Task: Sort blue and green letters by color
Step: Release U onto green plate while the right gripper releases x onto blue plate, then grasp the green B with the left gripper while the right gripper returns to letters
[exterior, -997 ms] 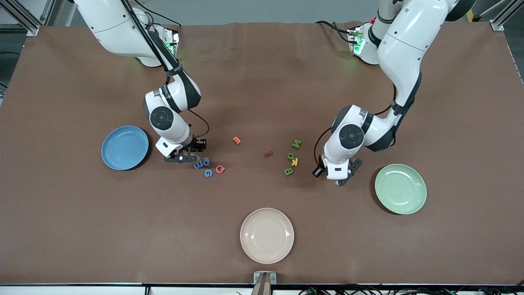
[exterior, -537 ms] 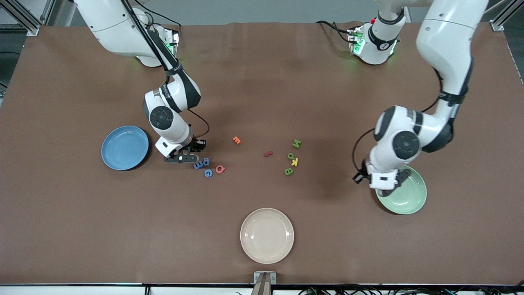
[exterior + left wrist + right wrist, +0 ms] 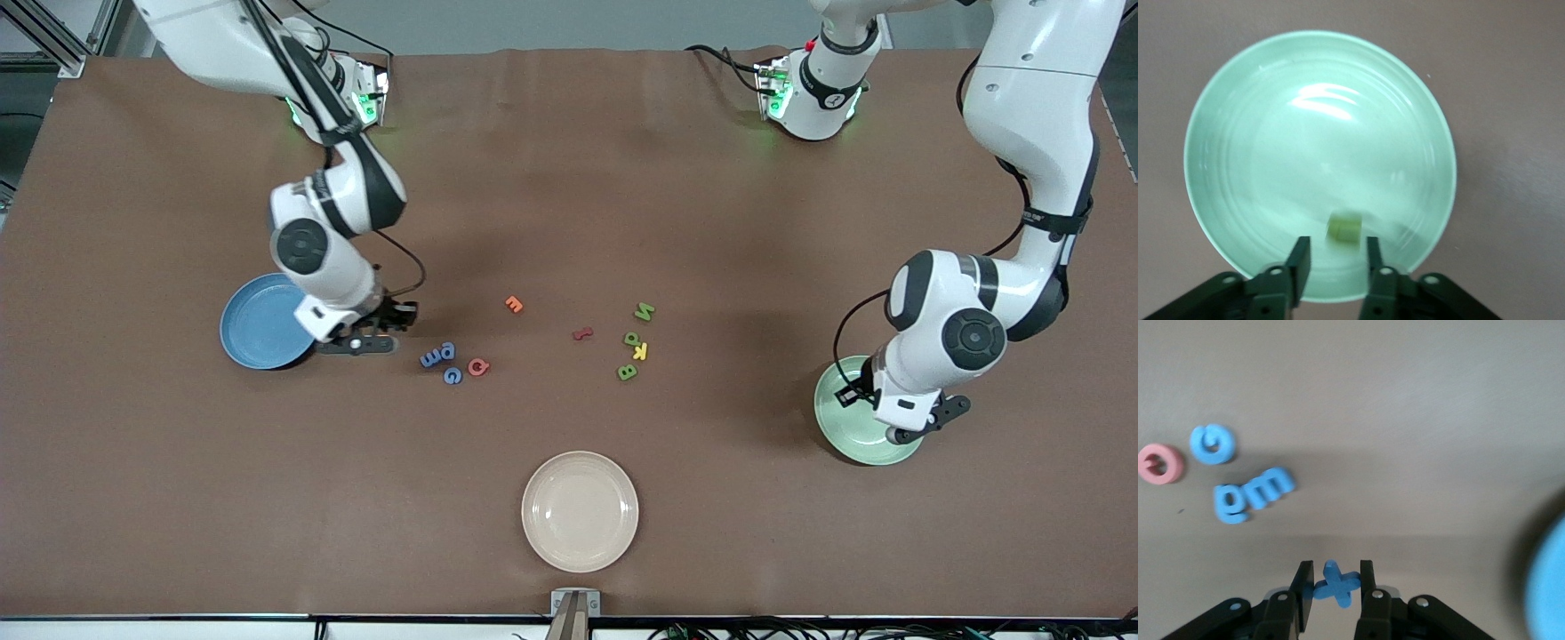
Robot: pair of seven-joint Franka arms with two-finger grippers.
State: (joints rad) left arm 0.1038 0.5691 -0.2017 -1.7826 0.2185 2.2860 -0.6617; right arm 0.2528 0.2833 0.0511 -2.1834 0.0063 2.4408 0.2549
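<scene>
Between the jaws of the right gripper (image 3: 1333, 581), a blue X-shaped letter (image 3: 1335, 583) is clamped, held up over the table (image 3: 569, 178) just beside the rim of the blue plate (image 3: 258, 320). In the front view that gripper (image 3: 369, 342) sits at the edge of the plate toward the middle of the table. Three more blue letters lie on the table close by: a pair touching one another (image 3: 437, 354) and a G (image 3: 452, 376) just nearer the front camera, with a pink round letter (image 3: 478, 366) right beside the G.

The left gripper (image 3: 1335, 257) hangs over the green plate (image 3: 1238, 120), its jaws parted and holding nothing. A small green letter (image 3: 1343, 230) shows blurred just off the jaw tips over the plate's inner slope; whether it touches the plate cannot be told. In the front view this gripper (image 3: 916, 427) covers part of the plate (image 3: 840, 427).

Three green letters remain near the table's middle: an N (image 3: 644, 312), a rounded one (image 3: 631, 339) and a B (image 3: 627, 372), with a yellow K (image 3: 640, 352) among them. A red letter (image 3: 582, 334) and an orange one (image 3: 514, 304) lie between the two groups. A cream plate (image 3: 580, 510) sits nearest the front camera.
</scene>
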